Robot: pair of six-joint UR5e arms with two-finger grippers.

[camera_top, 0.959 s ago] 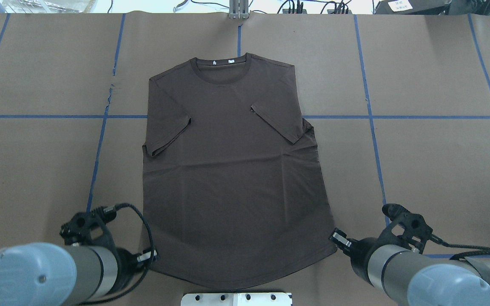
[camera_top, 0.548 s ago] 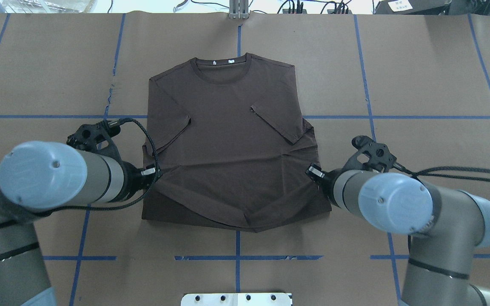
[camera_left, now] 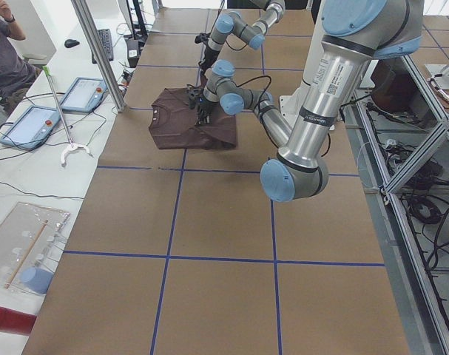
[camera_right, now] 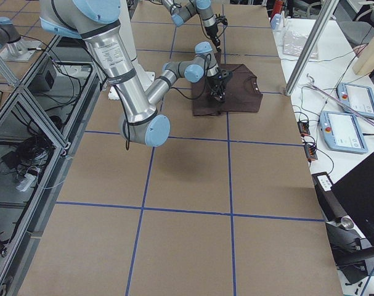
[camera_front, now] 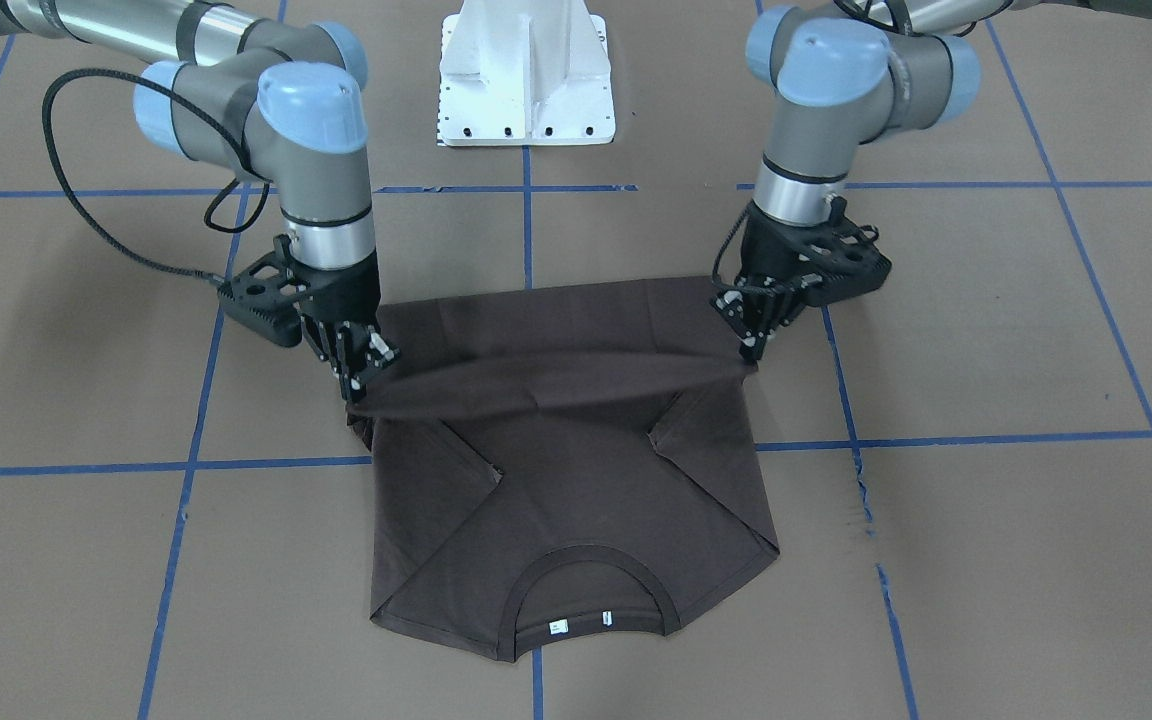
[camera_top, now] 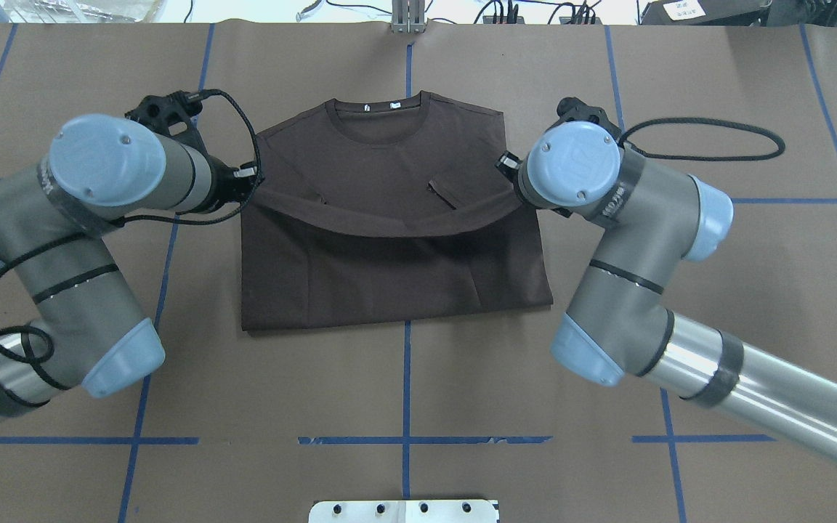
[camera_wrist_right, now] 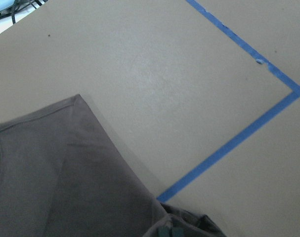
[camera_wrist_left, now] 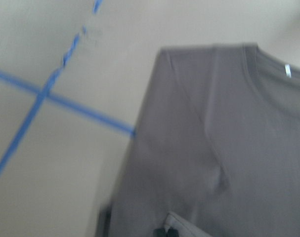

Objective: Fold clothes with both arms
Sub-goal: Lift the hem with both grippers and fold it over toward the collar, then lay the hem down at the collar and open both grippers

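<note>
Half the hem-to-collar fold looks done: the T-shirt (camera_front: pixel 576 500) lies on the table (camera_front: pixel 986 330), its hem raised over the chest by left arm (camera_front: pixel 816 120) and right arm (camera_front: pixel 316 150), jaws clamped on its corners.

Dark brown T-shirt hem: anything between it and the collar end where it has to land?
Nothing visible. The left gripper and right gripper each pinch a hem corner of the dark brown short-sleeved T-shirt; the hem sags between them. Ahead lie only the shirt's own folded-in sleeves and ribbed round collar, flat on the brown paper-covered table.
</note>
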